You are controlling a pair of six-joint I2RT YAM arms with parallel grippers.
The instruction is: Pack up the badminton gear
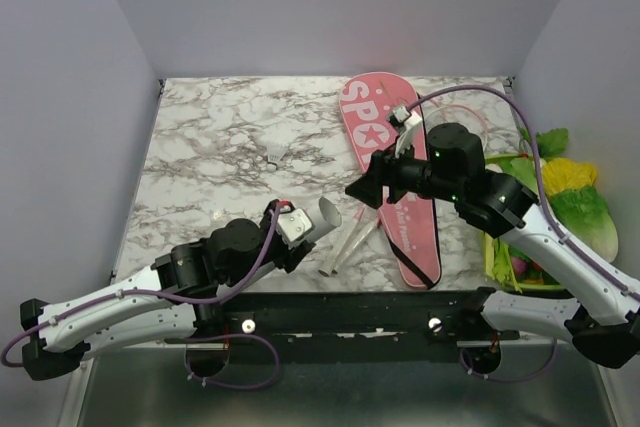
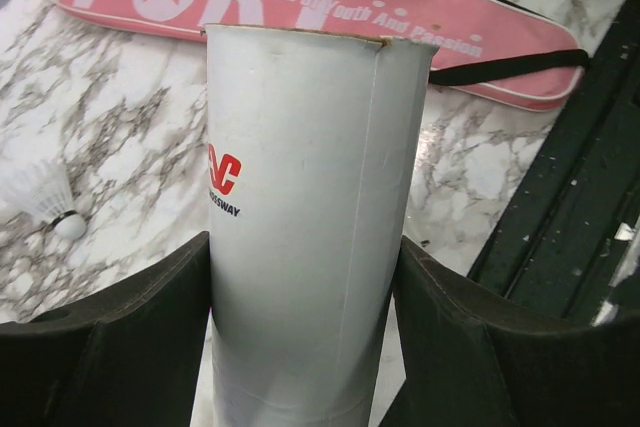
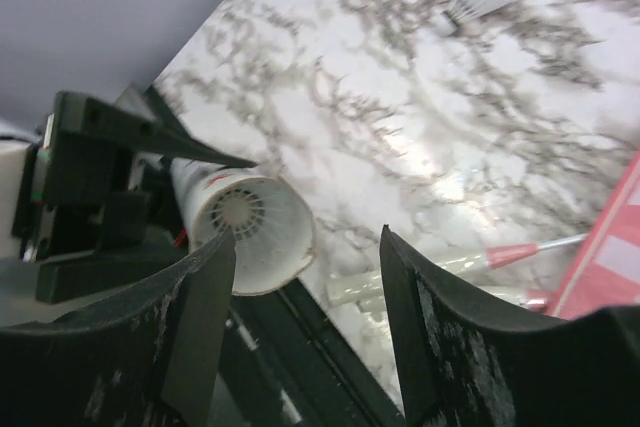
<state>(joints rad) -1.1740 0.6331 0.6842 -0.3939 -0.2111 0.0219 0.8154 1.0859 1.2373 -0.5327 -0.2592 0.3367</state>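
Left gripper (image 2: 303, 247) is clamped on the white tube (image 2: 310, 127), one finger on each side. I hold the tube over the near part of the table (image 1: 200, 147), and I cannot tell whether it touches the surface. Its rear end is cut off at the bottom of the left wrist view. The right gripper (image 3: 305, 237) has its fingers wide apart with nothing between them, facing the tube's open mouth. A round ribbed shape sits inside that mouth, but I cannot say for certain what it is. The pink bag (image 1: 405, 242) lies on the right half of the table with its middle covered by the right arm, so only "SPO" reads from above. Of the rackets (image 1: 345, 242) the handles show, just left of the bag; part of a head shows right of the bag's far end. One shuttlecock (image 1: 275, 159) lies loose mid-table, small and blurred. The toy vegetables (image 1: 570, 192) sit at the right edge, partly behind the arm.
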